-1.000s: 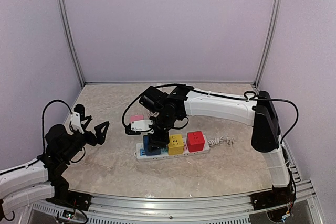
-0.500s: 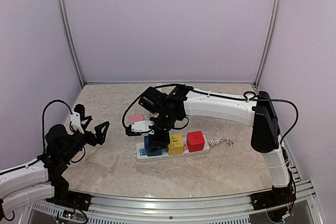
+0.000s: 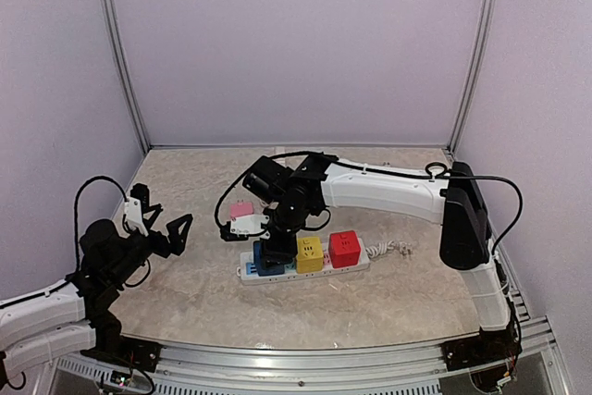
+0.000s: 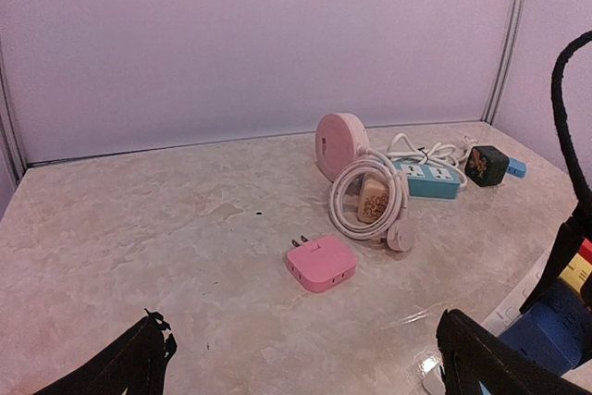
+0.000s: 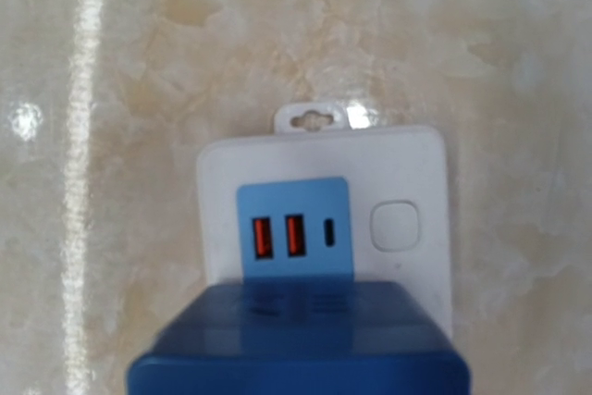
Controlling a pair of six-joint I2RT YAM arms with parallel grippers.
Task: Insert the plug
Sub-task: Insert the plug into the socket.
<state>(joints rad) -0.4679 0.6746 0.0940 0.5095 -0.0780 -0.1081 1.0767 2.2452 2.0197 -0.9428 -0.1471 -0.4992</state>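
Though I cannot confirm how deep it sits, the blue plug (image 3: pixel 265 262) stands on the nine-o'clock end of the power strip (image 3: pixel 246 273), pinched by my right fingers (image 3: pixel 274 245). Pressing home and release remain, I judge. My left fingers (image 4: pixel 125 367), well apart at nine o'clock, are spread and hold nothing.
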